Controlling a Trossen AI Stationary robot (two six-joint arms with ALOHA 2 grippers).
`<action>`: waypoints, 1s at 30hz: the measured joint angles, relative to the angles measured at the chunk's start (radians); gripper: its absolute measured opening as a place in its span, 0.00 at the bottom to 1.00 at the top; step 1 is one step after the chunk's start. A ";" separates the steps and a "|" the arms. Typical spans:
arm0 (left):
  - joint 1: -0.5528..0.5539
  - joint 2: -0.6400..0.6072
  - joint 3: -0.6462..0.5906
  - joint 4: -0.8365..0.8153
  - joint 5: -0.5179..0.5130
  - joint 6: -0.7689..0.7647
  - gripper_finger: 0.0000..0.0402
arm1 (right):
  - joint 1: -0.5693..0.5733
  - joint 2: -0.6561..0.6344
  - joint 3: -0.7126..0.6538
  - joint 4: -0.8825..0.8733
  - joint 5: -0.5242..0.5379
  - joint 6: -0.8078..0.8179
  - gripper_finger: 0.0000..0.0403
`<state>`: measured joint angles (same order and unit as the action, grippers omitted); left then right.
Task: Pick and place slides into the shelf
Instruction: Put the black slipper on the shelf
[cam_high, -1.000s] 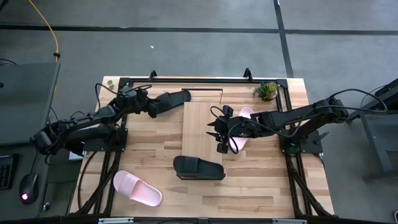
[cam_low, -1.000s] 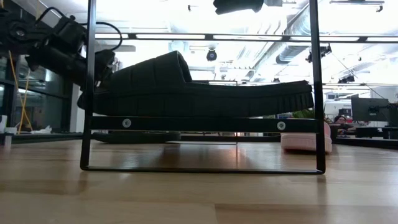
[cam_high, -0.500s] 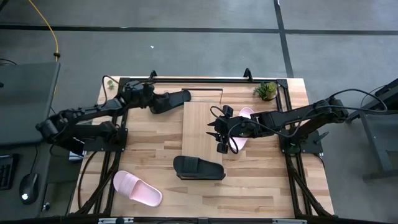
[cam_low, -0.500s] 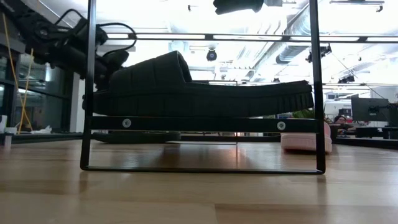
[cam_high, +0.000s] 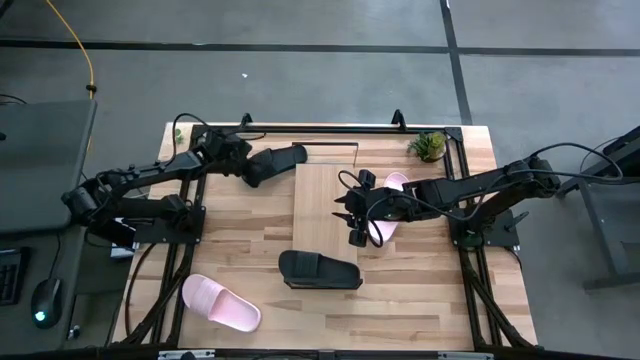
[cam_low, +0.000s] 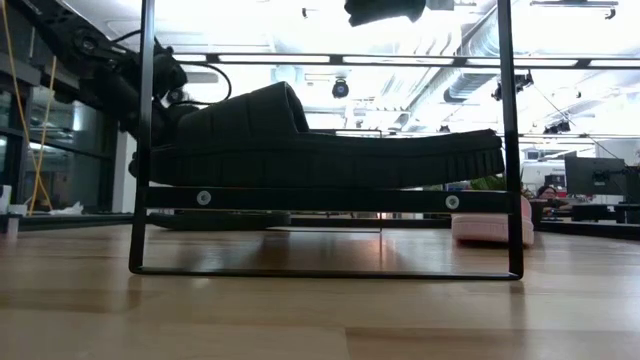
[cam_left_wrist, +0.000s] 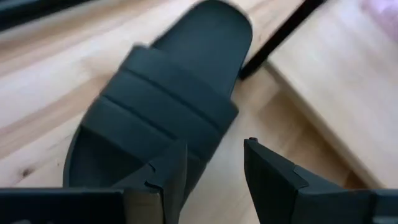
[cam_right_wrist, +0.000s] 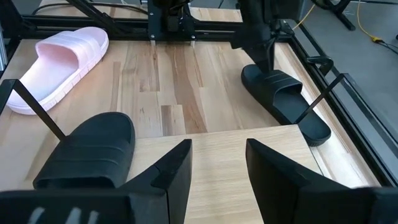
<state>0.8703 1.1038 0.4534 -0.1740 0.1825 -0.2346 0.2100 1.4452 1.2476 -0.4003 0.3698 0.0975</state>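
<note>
My left gripper (cam_high: 250, 167) (cam_left_wrist: 214, 149) is open at the toe end of a black slide (cam_high: 278, 159) (cam_left_wrist: 168, 93) lying flat on the table's far left, beside the shelf's far end. One finger stands over the slide, the other beside it. My right gripper (cam_high: 352, 216) (cam_right_wrist: 217, 146) hovers open above the shelf (cam_high: 320, 195), a light-wood board. A second black slide (cam_high: 320, 270) (cam_low: 320, 150) rests on the black wire frame (cam_low: 320, 272) at the shelf's near end. One pink slide (cam_high: 390, 210) lies under the right arm, and another (cam_high: 220, 302) lies at the near left. My left gripper comes slanting down at the far black slide's toe end (cam_right_wrist: 255, 74), with its fingers (cam_left_wrist: 168, 174) astride the sole's side edge. I cannot tell whether they touch it. The slide lies flat on the table.
A small potted plant (cam_high: 430, 145) stands at the table's far right corner. Black frame rails run along the table's edges (cam_high: 300, 130). Bare wood shows between the shelf and the near-left pink slide (cam_right_wrist: 62, 56).
My left arm has lowered and turned its wrist, and its gripper has moved closer over the far black slide's toe end. The slide has stayed where it was.
</note>
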 joint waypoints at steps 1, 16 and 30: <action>0.000 0.000 0.000 -0.011 0.000 0.012 0.36 | 0.000 0.000 0.000 -0.001 0.000 0.000 0.35; 0.000 -0.054 0.000 -0.132 -0.060 0.087 0.36 | 0.000 0.000 0.000 -0.002 0.000 0.000 0.35; 0.000 0.046 0.000 -0.057 -0.060 0.037 0.36 | 0.000 0.000 0.000 0.001 0.000 0.000 0.35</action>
<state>0.8700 1.1498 0.4534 -0.2309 0.1229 -0.1980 0.2104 1.4452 1.2476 -0.3993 0.3698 0.0975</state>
